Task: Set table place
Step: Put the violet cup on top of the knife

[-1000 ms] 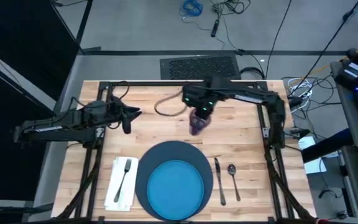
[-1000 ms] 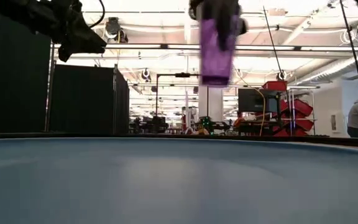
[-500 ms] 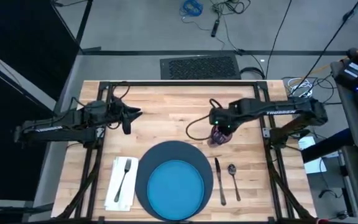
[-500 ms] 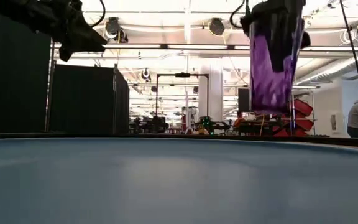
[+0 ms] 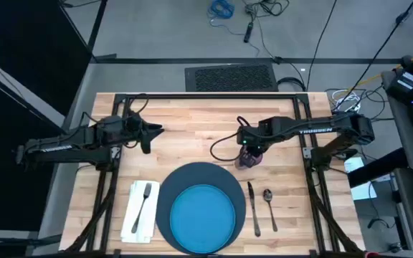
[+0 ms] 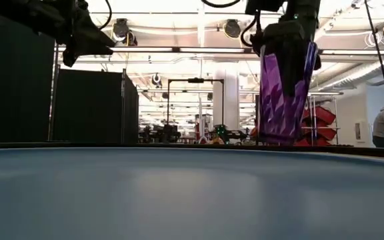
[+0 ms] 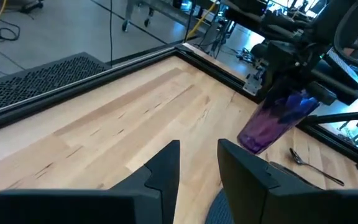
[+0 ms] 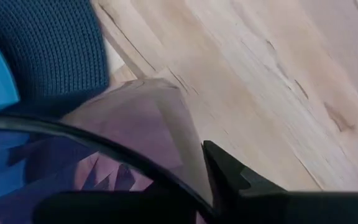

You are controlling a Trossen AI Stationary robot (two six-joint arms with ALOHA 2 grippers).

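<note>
High view: the right gripper [image 5: 250, 147] sits right of centre, clamped on the purple cup [image 5: 247, 159], which is just above the top of the knife [image 5: 252, 207] and beside the upper right rim of the navy mat [image 5: 169, 188]. The blue plate [image 5: 202, 215] lies on the mat, the spoon [image 5: 269, 205] right of the knife, and the fork [image 5: 143, 203] on the white napkin [image 5: 132, 215] at lower left. The left gripper [image 5: 151, 131] hangs at centre left over the table [image 5: 192, 115].

Low view: the cup [image 6: 283, 93] appears upper right, translucent violet with angular facets, wider at the top.

Left wrist view: the left fingers [image 7: 166, 167] stand slightly apart, holding nothing; the cup [image 7: 272, 123] leans at right of centre.

Right wrist view: the faceted cup [image 8: 104, 155] fills the lower left, against the mat [image 8: 55, 50].
</note>
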